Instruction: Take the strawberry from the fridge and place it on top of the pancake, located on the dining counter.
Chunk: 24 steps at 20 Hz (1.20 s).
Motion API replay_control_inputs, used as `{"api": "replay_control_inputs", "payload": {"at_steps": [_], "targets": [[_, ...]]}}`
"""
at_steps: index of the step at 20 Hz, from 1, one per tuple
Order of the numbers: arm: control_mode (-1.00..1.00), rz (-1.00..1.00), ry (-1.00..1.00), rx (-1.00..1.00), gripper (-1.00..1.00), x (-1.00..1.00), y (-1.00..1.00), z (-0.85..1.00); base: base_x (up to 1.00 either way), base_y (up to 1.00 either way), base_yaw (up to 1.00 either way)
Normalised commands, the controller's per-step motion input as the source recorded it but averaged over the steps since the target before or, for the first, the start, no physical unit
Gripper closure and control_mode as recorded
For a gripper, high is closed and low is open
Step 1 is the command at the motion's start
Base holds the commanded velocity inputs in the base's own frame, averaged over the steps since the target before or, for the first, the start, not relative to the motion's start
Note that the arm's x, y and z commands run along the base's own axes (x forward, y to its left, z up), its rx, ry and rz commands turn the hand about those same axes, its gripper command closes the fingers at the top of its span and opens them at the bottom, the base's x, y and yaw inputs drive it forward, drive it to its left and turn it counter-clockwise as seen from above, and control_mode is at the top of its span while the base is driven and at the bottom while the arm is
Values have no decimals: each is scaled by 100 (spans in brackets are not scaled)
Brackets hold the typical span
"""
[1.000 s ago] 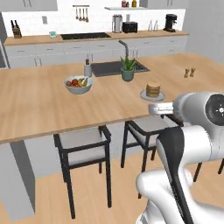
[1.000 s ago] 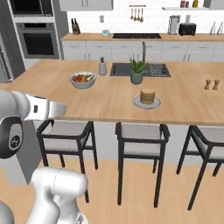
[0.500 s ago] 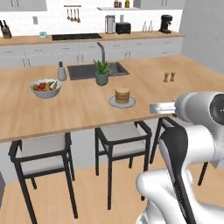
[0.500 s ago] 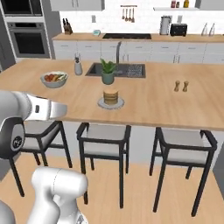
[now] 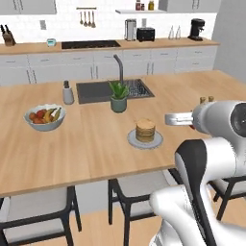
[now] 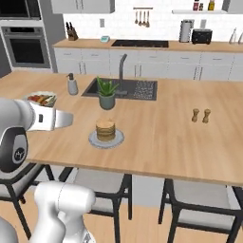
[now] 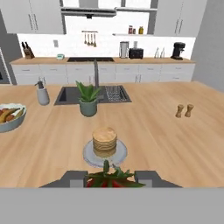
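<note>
- The base has driven along the dining counter [image 5: 86, 158], and the whole scene has shifted in both base views.
- The pancake [image 5: 145, 130], earlier off to one side, now sits near the middle, straight ahead of the arm.
- The fruit bowl [image 5: 45, 117] has slid toward the left edge of both base views.

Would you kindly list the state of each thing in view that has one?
strawberry: held between the gripper's fingertips, off the counter.
gripper: shut on the strawberry.
pancake: stacked on its plate, top bare.
fruit bowl: filled with fruit.
chair: tucked under the dining counter.
</note>
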Motion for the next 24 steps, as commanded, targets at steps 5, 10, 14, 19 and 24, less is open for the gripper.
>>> {"api": "replay_control_inputs", "payload": {"at_steps": [5,10,14,19,24], "targets": [[100,0,0,0,100,0,0,0,91,-22,25],[100,0,0,0,100,0,0,0,46,-33,28],[100,0,0,0,100,0,0,0,39,0,-14],[100,0,0,0,100,0,0,0,42,0,-15],[-100,-1,13,0,100,57,-9,2,11,0,-3]]}}
